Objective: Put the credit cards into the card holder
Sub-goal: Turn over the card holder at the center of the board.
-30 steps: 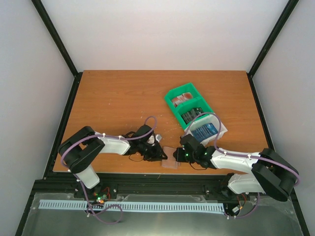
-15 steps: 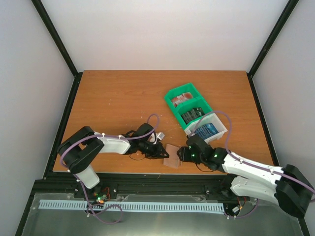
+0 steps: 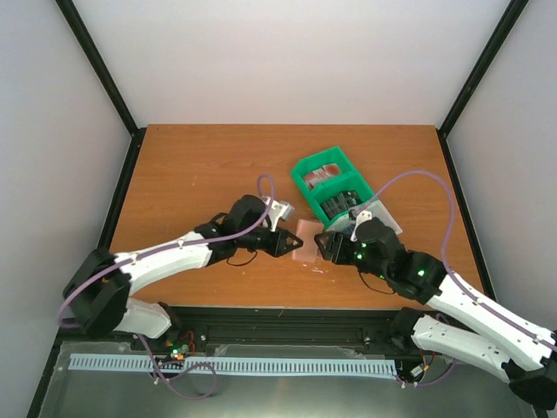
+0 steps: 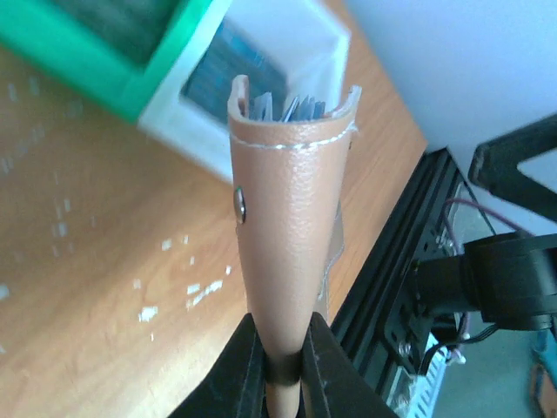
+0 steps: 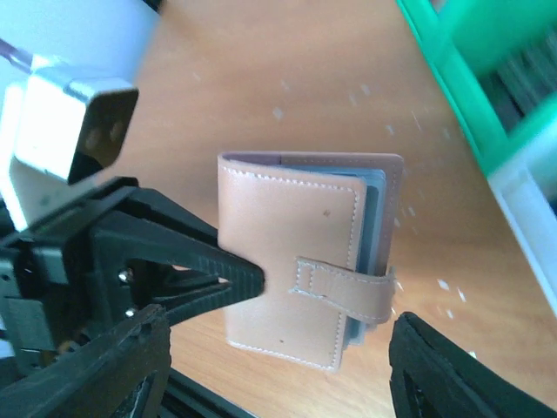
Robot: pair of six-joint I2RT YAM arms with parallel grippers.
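**Left of the card holder:** the left arm reaches in along the table (image 3: 200,174). A purple cable (image 3: 258,187) loops above its wrist. The left fingers (image 4: 252,374) are nearly closed, pinching the card holder (image 5: 291,261) by its left edge.

**Card holder:** it is held up between the two sets of fingers, well above the table. It is tan with a leather-like grain and pale stitching, and a strap crosses its right edge. Grey-blue inner leaves show at the open side.

**Right of the card holder:** the right fingers (image 5: 435,374) stand wide apart on either side of it and do not touch it.

**Behind and right of the card holder:** a green-and-white compartment tray (image 3: 312,160) holds the credit cards (image 3: 324,177) in stacks, red-and-white farthest back and dark ones nearer. From above, the right arm hides most of the white compartment.

**Surface and room:** the table is orange-brown wood grain, flecked with small white marks near the card holder. Plain white walls (image 3: 287,61) and black frame posts (image 3: 100,68) enclose it.
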